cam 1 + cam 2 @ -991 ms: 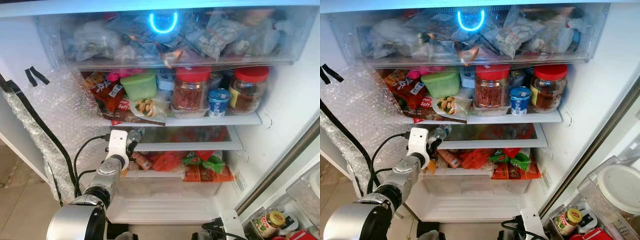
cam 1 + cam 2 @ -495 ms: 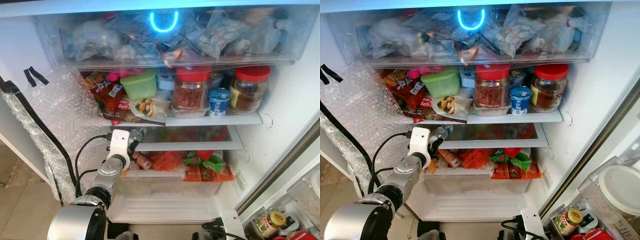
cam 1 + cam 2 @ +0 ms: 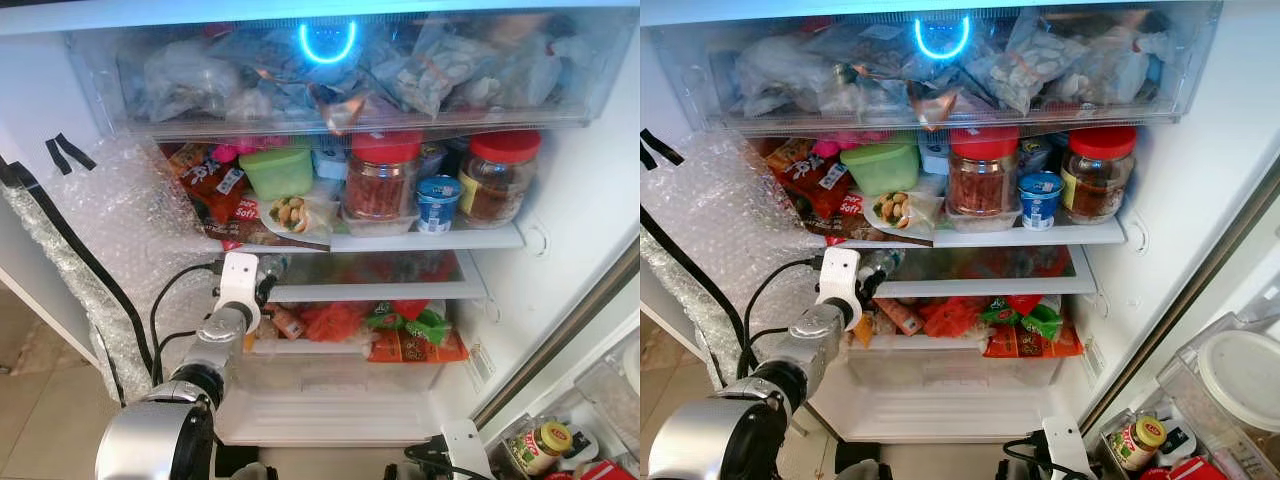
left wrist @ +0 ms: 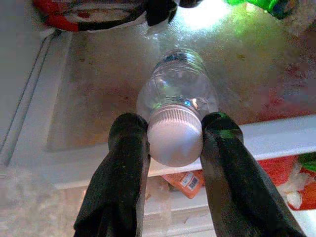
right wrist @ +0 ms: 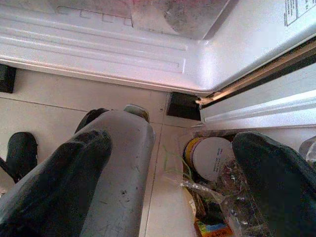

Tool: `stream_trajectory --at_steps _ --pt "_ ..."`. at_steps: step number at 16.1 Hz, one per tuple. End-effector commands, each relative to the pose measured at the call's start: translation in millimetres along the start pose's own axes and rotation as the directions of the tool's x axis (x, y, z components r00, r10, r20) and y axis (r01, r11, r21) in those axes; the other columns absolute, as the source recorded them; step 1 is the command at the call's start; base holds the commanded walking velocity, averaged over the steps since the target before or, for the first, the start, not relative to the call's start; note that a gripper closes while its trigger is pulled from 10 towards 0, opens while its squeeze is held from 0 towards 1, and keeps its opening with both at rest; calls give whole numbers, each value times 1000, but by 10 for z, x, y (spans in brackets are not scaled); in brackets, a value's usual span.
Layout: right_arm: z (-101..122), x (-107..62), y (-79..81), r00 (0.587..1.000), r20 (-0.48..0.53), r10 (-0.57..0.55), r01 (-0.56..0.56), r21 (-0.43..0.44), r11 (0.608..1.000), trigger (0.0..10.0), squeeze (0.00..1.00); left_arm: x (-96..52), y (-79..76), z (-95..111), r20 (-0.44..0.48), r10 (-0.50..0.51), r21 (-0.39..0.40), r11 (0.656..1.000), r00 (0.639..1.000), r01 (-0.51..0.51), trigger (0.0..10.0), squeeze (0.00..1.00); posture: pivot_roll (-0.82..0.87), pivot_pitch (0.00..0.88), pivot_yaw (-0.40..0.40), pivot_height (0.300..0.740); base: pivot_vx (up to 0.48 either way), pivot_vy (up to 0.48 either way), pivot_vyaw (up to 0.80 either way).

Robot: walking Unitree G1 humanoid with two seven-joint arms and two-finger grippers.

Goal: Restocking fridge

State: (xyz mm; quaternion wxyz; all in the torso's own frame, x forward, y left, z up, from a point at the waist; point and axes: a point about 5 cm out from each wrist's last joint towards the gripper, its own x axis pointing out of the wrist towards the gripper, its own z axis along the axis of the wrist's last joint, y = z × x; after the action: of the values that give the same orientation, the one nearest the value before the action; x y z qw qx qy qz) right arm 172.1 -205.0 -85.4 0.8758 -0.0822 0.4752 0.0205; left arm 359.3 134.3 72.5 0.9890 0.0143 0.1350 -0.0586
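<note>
left gripper (image 4: pixel 175 136) clamps a clear bottle (image 4: pixel 177 94) by its cap over the glass shelf (image 4: pixel 98 98).

— Clear, glossy plastic on the bottle (image 4: pixel 177 94), ribbed white cap (image 4: pixel 175 136). Matt black rubbery fingers (image 4: pixel 123 173).
— Smooth glass shelf (image 3: pixel 370 272), crinkly bubble wrap (image 3: pixel 120 230), glossy white fridge wall (image 3: pixel 575 200).

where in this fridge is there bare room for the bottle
The glass shelf under the jar shelf is mostly bare, from the clear bottle in the left gripper across to the right wall. The jar shelf is packed with red-lidded jars, a green tub and snack packets. The top drawer is stuffed with bags.
</note>
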Motion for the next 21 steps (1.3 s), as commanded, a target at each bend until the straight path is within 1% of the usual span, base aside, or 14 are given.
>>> stream_trajectory --at_steps 1,7,8,9,11,12,13,14,15,16,17,19,20,21 --pt "-142 -24 -11 999 -50 -6 6 -6 1000 10000 0 0 81 6 -8 41 -17 999 999 -41 10000 1000 -105 0 48 652 0 0 0" --pt "-110 -18 -12 999 -41 -3 2 -6 1000 10000 0 6 143 61 16 80 -17 997 997 -80 10000 1000 -103 0 47 652 0 0 0" --pt "-104 -16 -12 999 -38 -3 3 -6 1000 10000 0 7 161 86 33 91 -9 996 995 -91 10000 1000 -103 0 46 652 0 0 0" --pt "-99 -16 -13 999 -36 -5 5 -4 1000 10000 0 14 158 132 59 85 6 996 995 -85 10000 1000 -105 0 46 652 0 0 0" --pt "-92 -15 -18 999 -32 -10 9 -3 1000 10000 0 30 49 230 120 2 65 998 993 -10 10000 1000 -101 0 46 652 0 0 0" --pt "-88 -14 -17 999 -32 -8 8 -3 1000 10000 0 25 -24 233 135 -52 120 992 990 36 10000 0 -99 0 46 652 0 0 0" --pt "-81 -12 -12 999 -31 -7 7 -2 1000 10000 0 -1 -69 176 139 -92 139 988 986 73 10000 0 -90 0 48 652 0 0 0" --pt "-76 -10 -4 1000 -30 -5 5 -1 1000 10000 0 -52 -119 65 131 -150 192 974 980 123 10000 0 -86 0 49 652 0 0 0" --pt "-75 -9 3 1000 -29 -4 4 1 1000 10000 0 -124 -150 -87 111 -200 256 952 973 167 10000 0 -83 0 52 652 0 0 0" --pt "-75 -9 9 1000 -29 -3 3 2 1000 10000 0 -202 -138 -256 78 -218 277 942 973 189 10000 0 -82 0 54 652 0 0 0" --pt "-75 -8 11 1000 -29 -4 4 3 1000 10000 0 -265 -100 -396 44 -207 271 944 977 188 10000 0 -79 0 53 652 0 0 0" --pt "-71 -7 15 1000 -30 -3 3 1 1000 10000 0 -484 -3 -847 -96 -169 241 952 981 188 10000 0 -68 0 53 652 0 0 0" --pt "-68 -6 14 1000 -31 -1 1 -2 1000 10000 0 -579 33 -1007 -145 -145 230 957 979 176 10000 0 -68 0 51 652 0 0 0" --pt "-68 -6 13 1000 -30 0 0 -3 1000 10000 0 -650 64 -1114 -177 -119 221 963 977 157 10000 0 -65 0 48 652 0 0 0"
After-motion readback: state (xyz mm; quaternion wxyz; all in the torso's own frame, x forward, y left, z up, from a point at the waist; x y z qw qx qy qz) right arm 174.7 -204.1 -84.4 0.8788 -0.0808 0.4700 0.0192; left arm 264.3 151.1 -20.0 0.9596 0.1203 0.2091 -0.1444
